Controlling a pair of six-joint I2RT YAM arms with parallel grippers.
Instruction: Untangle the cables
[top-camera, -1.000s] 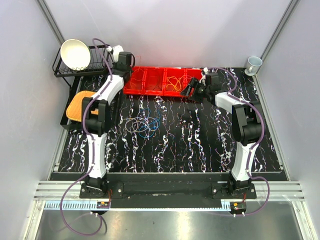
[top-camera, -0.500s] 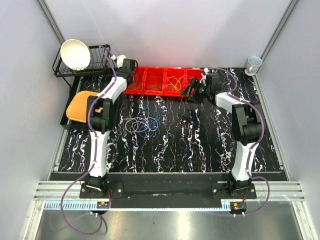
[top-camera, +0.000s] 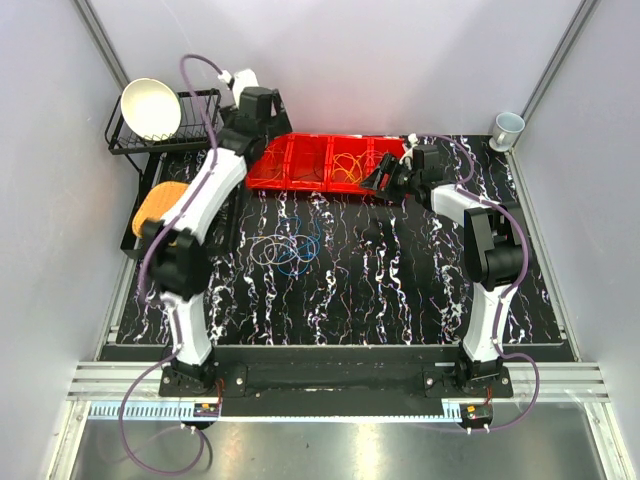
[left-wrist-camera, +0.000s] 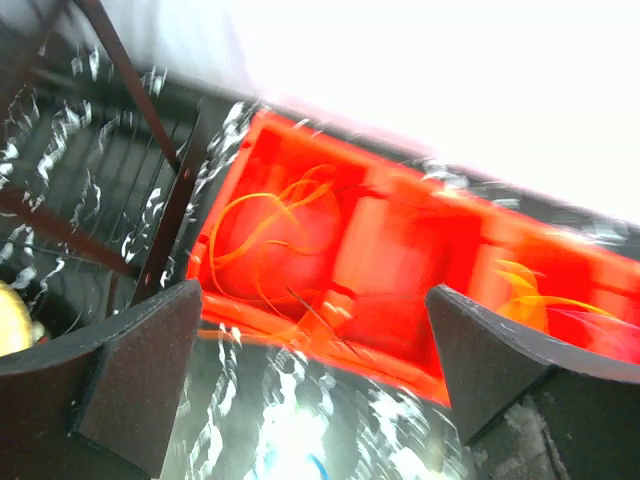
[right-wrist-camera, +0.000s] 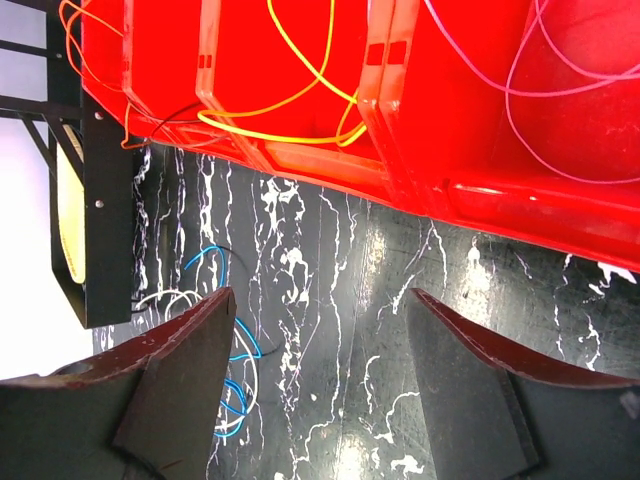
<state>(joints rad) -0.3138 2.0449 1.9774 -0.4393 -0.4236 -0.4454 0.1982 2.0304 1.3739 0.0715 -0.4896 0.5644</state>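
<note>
A tangle of blue, white and purplish cables (top-camera: 288, 250) lies on the black marbled table left of centre, and it also shows in the right wrist view as blue and white cables (right-wrist-camera: 215, 335). The red tray (top-camera: 300, 180) at the back holds an orange cable (left-wrist-camera: 262, 215) in its left compartment, a yellow cable (right-wrist-camera: 290, 100) further right and a pink cable (right-wrist-camera: 560, 85) at the right end. My left gripper (top-camera: 266, 120) (left-wrist-camera: 313, 295) hangs open above the tray's left end with nothing in it. My right gripper (top-camera: 381, 180) (right-wrist-camera: 320, 295) stands open and empty over the table in front of the tray's right part.
A black wire dish rack (top-camera: 195, 140) with a white bowl (top-camera: 150, 108) stands at the back left. An orange-yellow pad (top-camera: 160, 210) lies on a black stand below it. A pale cup (top-camera: 508, 128) sits at the back right corner.
My left gripper went from shut to wide open while rising and swinging back over the tray's left end. The right arm has not moved.
</note>
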